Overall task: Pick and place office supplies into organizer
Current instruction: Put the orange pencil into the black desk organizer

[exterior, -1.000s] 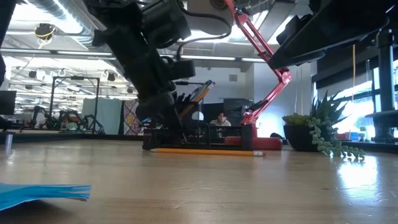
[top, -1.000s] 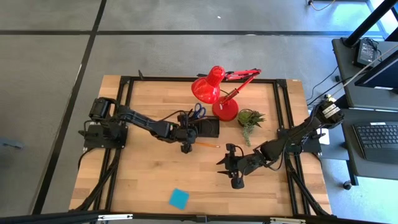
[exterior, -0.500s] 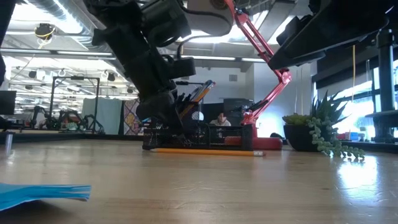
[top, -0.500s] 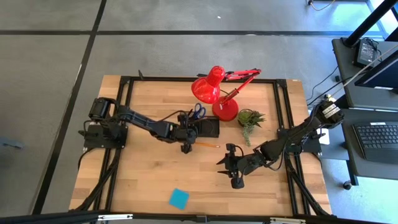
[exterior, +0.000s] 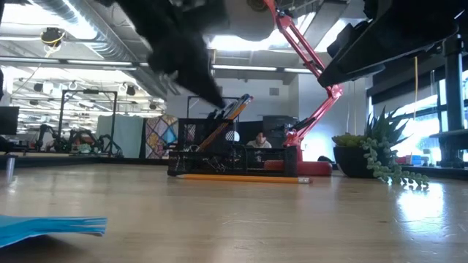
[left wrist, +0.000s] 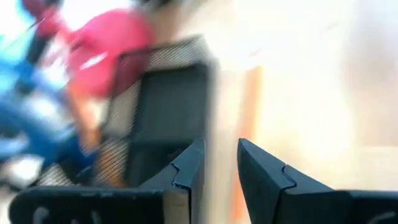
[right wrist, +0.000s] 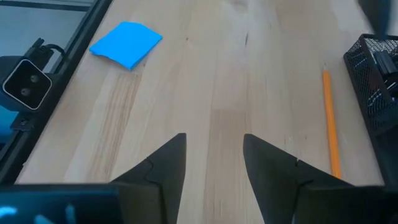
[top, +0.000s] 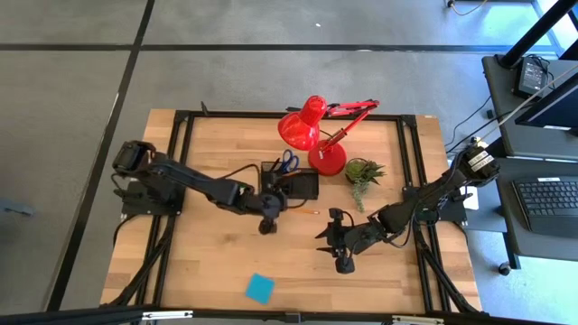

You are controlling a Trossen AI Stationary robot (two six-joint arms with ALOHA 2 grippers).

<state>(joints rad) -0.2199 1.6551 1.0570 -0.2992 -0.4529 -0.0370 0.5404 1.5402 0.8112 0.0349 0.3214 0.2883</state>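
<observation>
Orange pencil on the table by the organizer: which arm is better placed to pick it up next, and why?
Probably the left: its hand hangs open right beside the pencil and organizer; the right hand waits farther off.

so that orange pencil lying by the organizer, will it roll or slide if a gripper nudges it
The orange pencil is long, thin and lies flat on smooth wood, so a sideways nudge would probably roll it. It looks rigid and light, likely to pivot if pushed near one end. The organizer beside it may stop it.

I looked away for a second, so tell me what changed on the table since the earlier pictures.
The left end effector, empty with fingers slightly apart, rose and pulled back from the organizer. Unchanged: orange pencil on the table beside it, blue sticky-note pad, and the waiting right end effector.
</observation>
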